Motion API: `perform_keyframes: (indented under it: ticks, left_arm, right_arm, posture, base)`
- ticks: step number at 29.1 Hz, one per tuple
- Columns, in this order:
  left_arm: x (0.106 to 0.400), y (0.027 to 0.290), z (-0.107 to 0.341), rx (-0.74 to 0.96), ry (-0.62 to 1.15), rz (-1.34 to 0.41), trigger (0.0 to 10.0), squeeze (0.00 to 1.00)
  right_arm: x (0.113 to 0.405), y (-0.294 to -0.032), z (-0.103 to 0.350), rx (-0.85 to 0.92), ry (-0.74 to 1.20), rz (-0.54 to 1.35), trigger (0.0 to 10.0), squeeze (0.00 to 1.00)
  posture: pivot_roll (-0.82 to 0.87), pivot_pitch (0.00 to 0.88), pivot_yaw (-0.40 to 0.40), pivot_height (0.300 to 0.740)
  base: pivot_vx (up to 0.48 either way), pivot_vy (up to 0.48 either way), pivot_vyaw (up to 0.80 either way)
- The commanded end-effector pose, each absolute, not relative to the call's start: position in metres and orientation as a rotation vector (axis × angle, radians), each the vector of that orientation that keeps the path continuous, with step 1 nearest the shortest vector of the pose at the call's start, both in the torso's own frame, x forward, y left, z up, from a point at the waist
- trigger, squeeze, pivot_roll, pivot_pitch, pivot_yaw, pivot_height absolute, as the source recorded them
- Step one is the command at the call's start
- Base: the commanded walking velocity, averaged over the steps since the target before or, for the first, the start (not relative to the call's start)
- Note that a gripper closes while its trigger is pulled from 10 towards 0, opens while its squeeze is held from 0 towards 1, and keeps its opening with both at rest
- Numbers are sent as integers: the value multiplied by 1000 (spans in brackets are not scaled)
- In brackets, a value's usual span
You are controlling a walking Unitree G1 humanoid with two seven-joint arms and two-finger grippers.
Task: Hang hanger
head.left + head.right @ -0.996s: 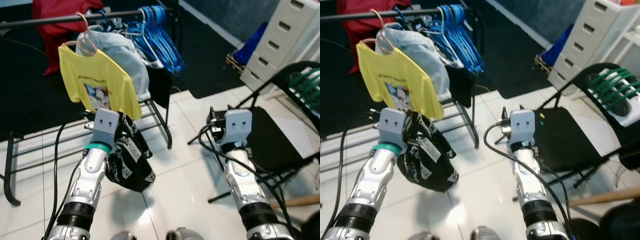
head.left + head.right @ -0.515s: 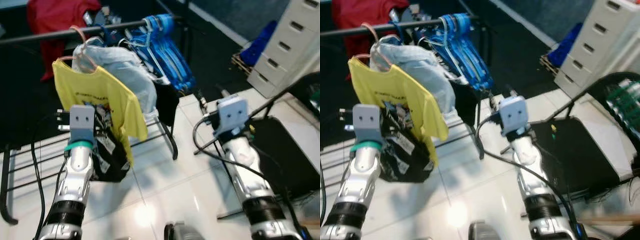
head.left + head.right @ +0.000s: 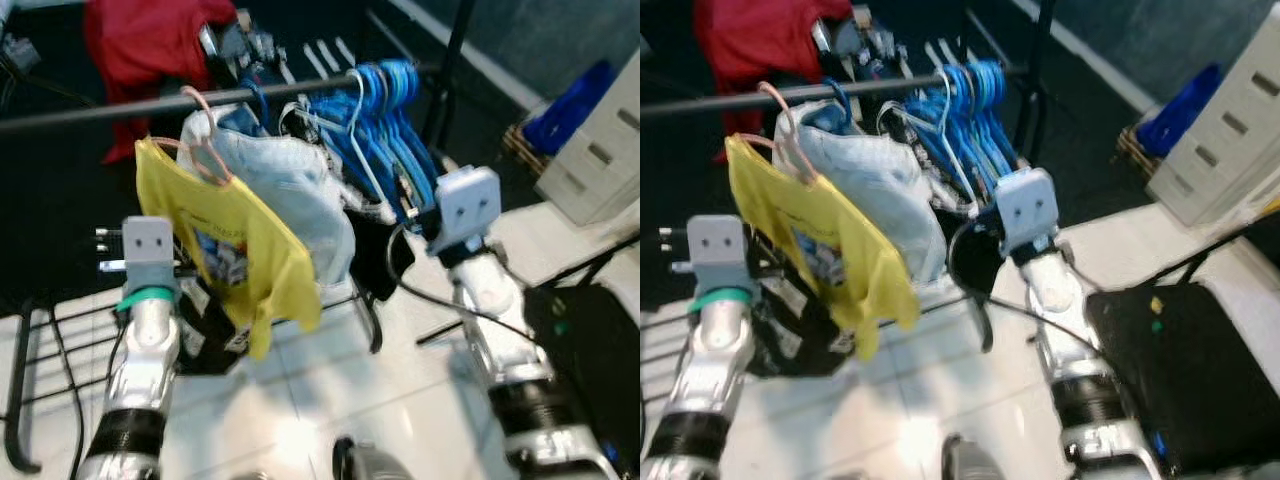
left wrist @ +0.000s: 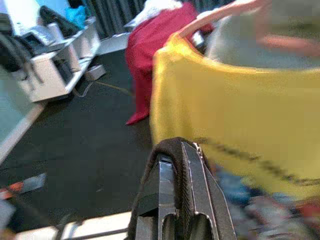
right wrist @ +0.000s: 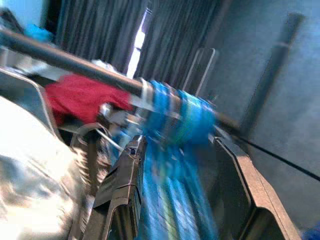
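Right now the right tool (image 5: 175, 200), jaws wide and empty, points at the blue hangers (image 3: 975, 110) bunched on the rail (image 3: 730, 97), which runs crosswise just ahead. Left tool (image 4: 180, 195) looks closed, near the yellow shirt (image 3: 235, 235); right arm is nearer the hangers.

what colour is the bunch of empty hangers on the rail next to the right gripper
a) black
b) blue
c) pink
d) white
b) The empty hangers bunched on the rail are blue, hanging just beyond the right gripper, whose wrist view looks straight at them.
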State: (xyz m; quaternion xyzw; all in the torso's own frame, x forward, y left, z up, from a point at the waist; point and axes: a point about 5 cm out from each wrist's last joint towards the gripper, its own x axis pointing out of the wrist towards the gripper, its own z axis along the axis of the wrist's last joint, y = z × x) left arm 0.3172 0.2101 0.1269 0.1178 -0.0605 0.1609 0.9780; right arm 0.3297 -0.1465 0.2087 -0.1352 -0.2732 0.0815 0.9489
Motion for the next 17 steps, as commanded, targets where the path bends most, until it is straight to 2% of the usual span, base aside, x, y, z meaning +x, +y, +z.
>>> perform_keyframes:
  ticks: [1,5,9,15,17]
  left_arm:
    - [317,208,130,238,-144,317,10000,0]
    - [317,208,131,238,-144,316,10000,0]
    - [318,205,134,243,-152,283,10000,0]
    - [319,206,136,252,-156,270,10000,0]
    - [319,209,141,267,-161,257,10000,0]
  right_arm:
    - [330,-154,197,-269,-502,145,10000,0]
    - [331,-155,195,-238,-487,148,10000,0]
    - [334,-151,178,-102,-366,227,10000,0]
    - [341,-154,168,-60,-272,220,10000,0]
    - [350,-151,158,-48,-179,317,10000,0]
  posture:
    - [-46,38,32,740]
    - [-46,38,32,740]
    - [-26,49,43,740]
    - [-17,58,54,740]
    - [-1,80,60,740]
  base:
    - [0,0,0]
    - [0,0,0]
    - [0,0,0]
    - [0,0,0]
    - [0,0,0]
